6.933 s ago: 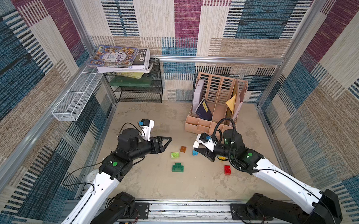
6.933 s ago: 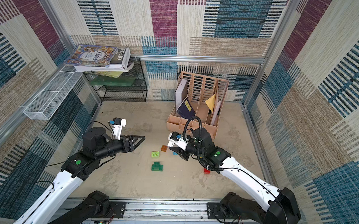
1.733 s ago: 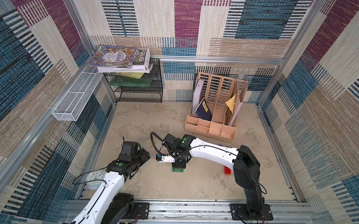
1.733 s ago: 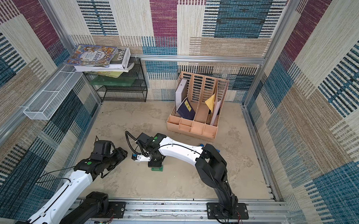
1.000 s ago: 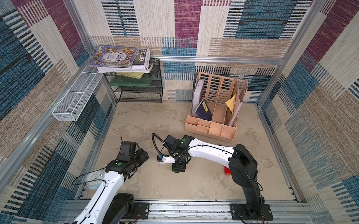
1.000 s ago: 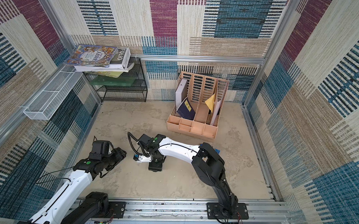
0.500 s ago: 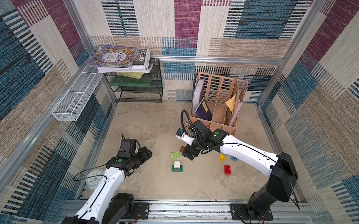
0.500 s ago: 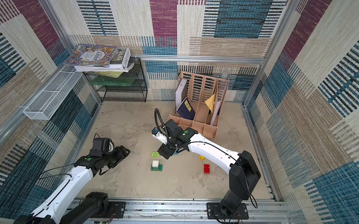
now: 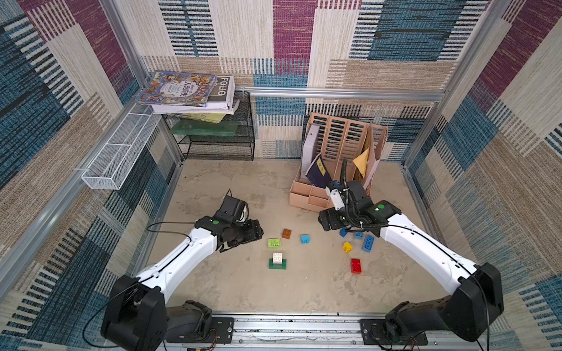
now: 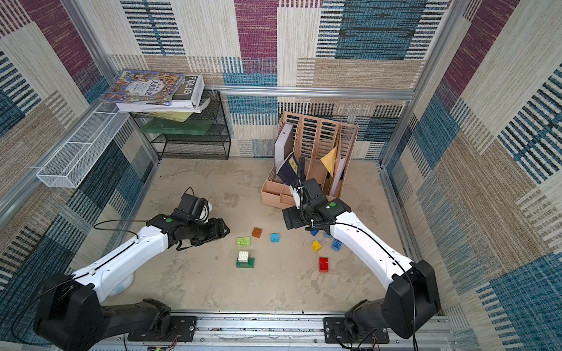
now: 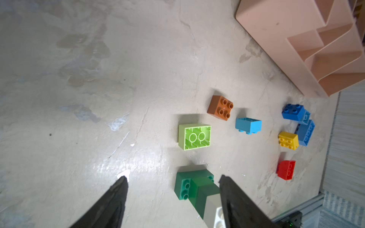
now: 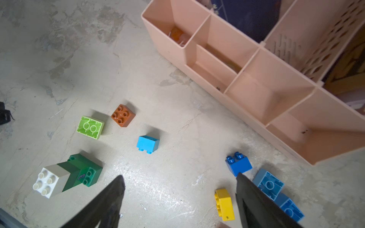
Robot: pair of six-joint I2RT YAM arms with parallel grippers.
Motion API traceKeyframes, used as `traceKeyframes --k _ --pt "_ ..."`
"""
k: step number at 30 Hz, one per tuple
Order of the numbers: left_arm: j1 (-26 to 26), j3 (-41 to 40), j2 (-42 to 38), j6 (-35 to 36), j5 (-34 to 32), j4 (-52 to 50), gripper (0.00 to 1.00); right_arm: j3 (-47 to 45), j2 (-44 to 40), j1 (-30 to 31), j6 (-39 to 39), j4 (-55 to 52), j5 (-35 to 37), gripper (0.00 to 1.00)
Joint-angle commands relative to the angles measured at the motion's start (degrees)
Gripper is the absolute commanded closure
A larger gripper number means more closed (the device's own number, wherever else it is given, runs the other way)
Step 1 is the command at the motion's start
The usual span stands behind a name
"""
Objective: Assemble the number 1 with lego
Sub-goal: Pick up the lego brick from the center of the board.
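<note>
left gripper (image 11: 173,177) and right gripper (image 12: 179,176) both spread, empty; lime brick (image 9: 273,242) upside down at 12 o'clock from green stack (image 9: 277,263): light, rigid, slick, pinch flat long sides

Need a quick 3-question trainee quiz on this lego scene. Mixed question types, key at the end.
1. True or false: the lime brick lies hollow side up.
2. Which brick tops the dark green stack? A red, B cream, C yellow.
3. What do the left gripper and the right gripper hold?
Key: 1 true. 2 B, the cream brick. 3 Nothing; both stand open.
</note>
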Motion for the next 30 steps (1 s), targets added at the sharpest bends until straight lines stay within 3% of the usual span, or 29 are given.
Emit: traceKeyframes --k 1,12,17,30 --pt "-2.69 3.51 4.18 0.97 -5.14 -3.56 0.21 -2.10 -2.23 -0.89 0.84 2.37 0.93 0.10" --pt "-10.23 16.71 21.60 1.20 -9.02 -8.86 0.05 -8.30 -8.59 -5.27 0.75 3.21 1.99 0.09" --pt "-11.22 19.93 26.51 0.74 -9.54 -11.51 0.04 -9.55 -9.85 -6.25 1.26 2.83 2.89 0.09" --pt "-12.82 23.46 33.45 0.54 -8.35 -13.07 0.26 -10.56 -10.41 -7.78 -0.12 3.49 2.23 0.09"
